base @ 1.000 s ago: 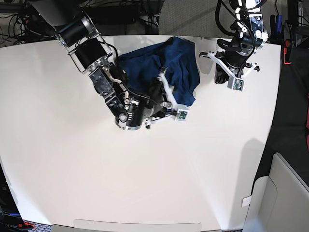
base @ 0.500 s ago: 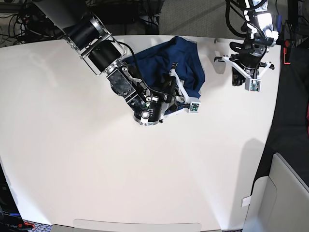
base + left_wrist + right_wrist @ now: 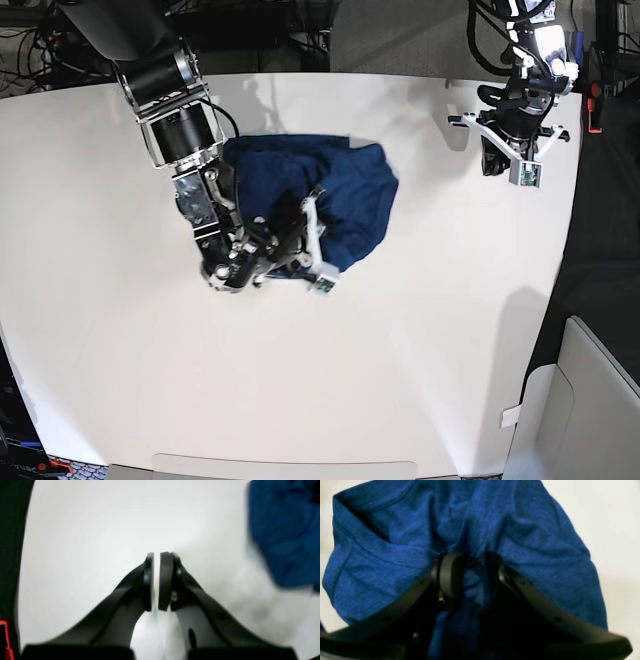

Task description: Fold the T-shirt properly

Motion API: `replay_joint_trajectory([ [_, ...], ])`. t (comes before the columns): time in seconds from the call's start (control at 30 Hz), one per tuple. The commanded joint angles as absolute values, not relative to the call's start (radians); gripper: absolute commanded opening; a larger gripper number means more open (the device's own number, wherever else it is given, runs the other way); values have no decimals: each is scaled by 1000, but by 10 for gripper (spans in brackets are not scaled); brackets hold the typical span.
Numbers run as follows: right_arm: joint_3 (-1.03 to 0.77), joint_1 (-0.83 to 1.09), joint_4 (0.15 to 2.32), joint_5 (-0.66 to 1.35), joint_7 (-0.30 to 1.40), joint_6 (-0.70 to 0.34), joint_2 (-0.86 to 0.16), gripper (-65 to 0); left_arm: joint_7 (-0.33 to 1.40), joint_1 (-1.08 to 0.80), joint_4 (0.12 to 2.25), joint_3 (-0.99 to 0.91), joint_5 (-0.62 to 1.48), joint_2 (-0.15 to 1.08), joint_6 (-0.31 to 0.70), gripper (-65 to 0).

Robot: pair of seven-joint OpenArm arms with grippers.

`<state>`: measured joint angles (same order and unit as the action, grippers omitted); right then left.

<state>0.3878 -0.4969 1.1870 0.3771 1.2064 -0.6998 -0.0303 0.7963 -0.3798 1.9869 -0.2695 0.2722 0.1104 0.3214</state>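
Table (image 3: 420,380): white, rounded at the near edge; the broad near half is seen bare in the base view.

Right gripper (image 3: 290,255): located left of centre in the base view, low over the table. Its black fingers (image 3: 450,575) are seen in the right wrist view clenched on a bunched fold of blue fabric, with cloth pinched between the pads and gathered in creases around them.

T-shirt (image 3: 340,200): royal-blue heathered knit, lying crumpled in a loose heap on the table just beyond the right gripper, a little left of the table's middle. A hem or seam line is visible along one side (image 3: 370,552) in the right wrist view. No flat, spread panel is discernible; the cloth is rumpled and partly doubled over itself. Part of its edge is caught at the right margin of the left wrist view (image 3: 282,530), blurred.

Left gripper (image 3: 512,150): located at the far right of the table in the base view, well apart from the T-shirt. Its fingers (image 3: 166,580) are seen pressed nearly together with only a thin slit between the pads, nothing grasped, white table beneath them.
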Motion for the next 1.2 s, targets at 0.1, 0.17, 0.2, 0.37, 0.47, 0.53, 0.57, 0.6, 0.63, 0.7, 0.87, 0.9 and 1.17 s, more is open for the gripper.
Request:
replay_joint_trajectory([
  [0.1, 312, -522, 1207, 369, 1222, -698, -84, -473, 774, -378, 2009, -274, 277, 117, 321, -615],
  [0.17, 286, -510, 1251, 369, 1222, -698, -120, -473, 773, -378, 2009, -274, 277, 117, 321, -615],
  [0.2, 280, -501, 1276, 369, 1222, -698, -143, -473, 773, -378, 2009, -274, 277, 117, 321, -615],
  [0.37, 234, -476, 1440, 369, 1280, -698, -239, -473, 773, -378, 2009, -274, 277, 117, 321, -615],
  [0.47, 157, -453, 1509, 371, 1319, -698, -269, -473, 773, -378, 2009, -274, 277, 117, 321, -615],
  [0.53, 134, -443, 1547, 387, 1328, -698, -295, -473, 773, -378, 2009, -272, 277, 117, 321, -615],
  [0.57, 128, -440, 1563, 407, 1328, -698, -309, -473, 773, -378, 2009, -272, 277, 117, 321, -615],
  [0.6, 128, -440, 1581, 433, 1328, -698, -323, -473, 773, -378, 2009, -272, 277, 117, 321, -615],
  [0.63, 128, -440, 1600, 464, 1330, -698, -335, -473, 773, -378, 2009, -271, 277, 117, 321, -615],
  [0.7, 131, -432, 1629, 510, 1334, -698, -355, -473, 773, -378, 2009, -266, 277, 117, 321, -615],
  [0.87, 163, -386, 1805, 657, 1396, -698, -433, -473, 779, -377, 2011, -263, 277, 114, 321, -616],
  [0.9, 180, -377, 1837, 682, 1396, -698, -470, -473, 779, -375, 2011, -263, 277, 105, 321, -616],
  [1.17, 203, -283, 1883, 872, 1396, -698, -722, -473, 779, -371, 2011, -262, 277, 93, 321, -615],
])
